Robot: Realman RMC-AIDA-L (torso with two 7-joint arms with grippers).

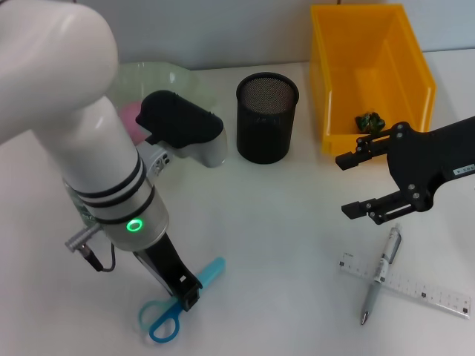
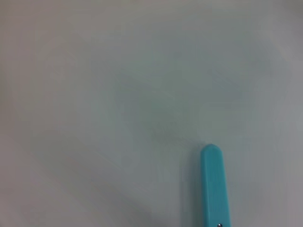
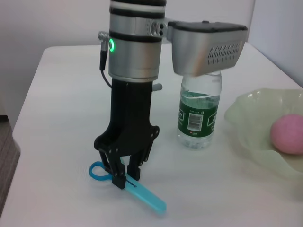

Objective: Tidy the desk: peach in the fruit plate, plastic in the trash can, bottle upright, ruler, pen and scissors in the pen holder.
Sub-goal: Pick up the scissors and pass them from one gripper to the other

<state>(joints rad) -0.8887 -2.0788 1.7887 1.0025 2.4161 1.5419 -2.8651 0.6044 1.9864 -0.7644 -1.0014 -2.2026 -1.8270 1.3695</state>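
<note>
The scissors (image 1: 178, 304) lie flat on the desk (image 1: 282, 222) at my near left, blue loops toward me, sheathed blade tip pointing away and to the right. My left hand (image 1: 187, 294) is straight down on them, fingers (image 3: 124, 176) clamped on the scissors at the neck just past the loops; the right wrist view shows this best, w/ the blade (image 3: 147, 198) sticking out flat from under the fingers. The left wrist view gives only the blade tip over blurry desk, so whether the scissors are lifted at all I can't say; they look flat on the surface.

Behind that arm the bottle (image 3: 199, 116) stands upright, green label, partly hidden by the wrist camera housing. Just beside it, the pale green fruit plate (image 3: 255, 127) w/ the pink peach (image 3: 287, 134) already in it.

Black mesh pen holder (image 1: 266, 117) sits mid-desk toward the back, looks empty from above. To its right the yellow trash can (image 1: 371, 74), w/ a small green crumpled piece (image 1: 369, 122) at its bottom.

My right hand (image 1: 355, 185) hovers in front of the trash can, fingers spread wide, gripping nothing. Near it on the desk, the pen (image 1: 380, 274) lies across the clear ruler (image 1: 415, 285), touching it.
</note>
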